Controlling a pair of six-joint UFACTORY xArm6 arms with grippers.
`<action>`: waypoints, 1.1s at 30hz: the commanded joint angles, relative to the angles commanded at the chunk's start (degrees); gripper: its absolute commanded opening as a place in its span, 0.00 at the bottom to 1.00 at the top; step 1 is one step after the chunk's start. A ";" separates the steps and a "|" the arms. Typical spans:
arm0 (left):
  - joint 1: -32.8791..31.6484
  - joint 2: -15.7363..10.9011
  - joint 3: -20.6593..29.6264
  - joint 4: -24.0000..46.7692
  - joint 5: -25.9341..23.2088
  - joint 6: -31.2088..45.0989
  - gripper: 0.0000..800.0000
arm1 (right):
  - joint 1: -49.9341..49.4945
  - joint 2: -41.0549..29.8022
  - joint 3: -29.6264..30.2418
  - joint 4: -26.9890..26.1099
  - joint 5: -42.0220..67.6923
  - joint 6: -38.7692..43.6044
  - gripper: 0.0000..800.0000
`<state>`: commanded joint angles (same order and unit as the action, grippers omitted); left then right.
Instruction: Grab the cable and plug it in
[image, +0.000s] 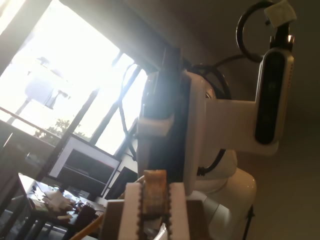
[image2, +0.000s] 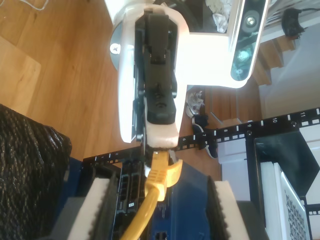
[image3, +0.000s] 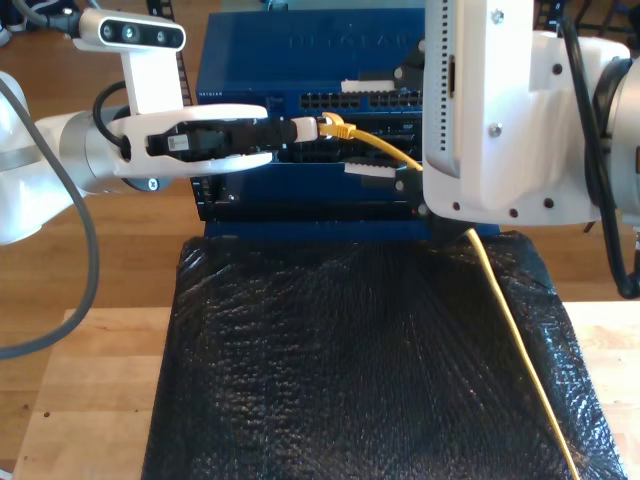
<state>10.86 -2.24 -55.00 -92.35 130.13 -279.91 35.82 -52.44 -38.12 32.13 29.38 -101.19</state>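
Observation:
The cable (image3: 505, 310) is a thin yellow cord lying over the black mat and rising to the blue network switch (image3: 300, 50). Its plug with the yellow boot (image3: 335, 126) is held in front of the switch's port rows. My first gripper (image3: 308, 128), coming in from the exterior view's left, is shut on that plug (image: 155, 190). The second wrist view shows those fingertips (image2: 160, 142) pinching the plug above the boot (image2: 161, 175). My second gripper (image3: 368, 130), on the big arm at the exterior view's right, is open. Its white pads (image2: 97, 210) straddle the cord (image2: 142, 215) without touching it.
A black bubble-wrap mat (image3: 350, 360) covers the wooden table (image3: 80, 400) in front of the switch (image2: 195, 210). A black numbered rack rail (image2: 280, 120) runs beside the switch. The second arm's white body (image3: 500, 110) stands close over the switch's side at the exterior view's right.

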 joint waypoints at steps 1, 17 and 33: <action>0.00 0.00 0.00 0.00 0.00 0.00 0.01 | 0.00 0.00 0.00 -0.09 -0.18 0.00 0.51; 0.00 0.00 0.09 0.00 0.00 0.00 0.02 | 0.18 0.09 0.00 0.00 -1.05 0.35 0.39; 0.00 0.00 0.09 0.00 0.00 0.00 0.02 | 0.44 0.09 0.00 0.00 -1.05 0.35 0.32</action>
<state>10.86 -2.24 -54.91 -92.35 130.13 -279.91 36.26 -52.35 -38.12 32.13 28.33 -100.84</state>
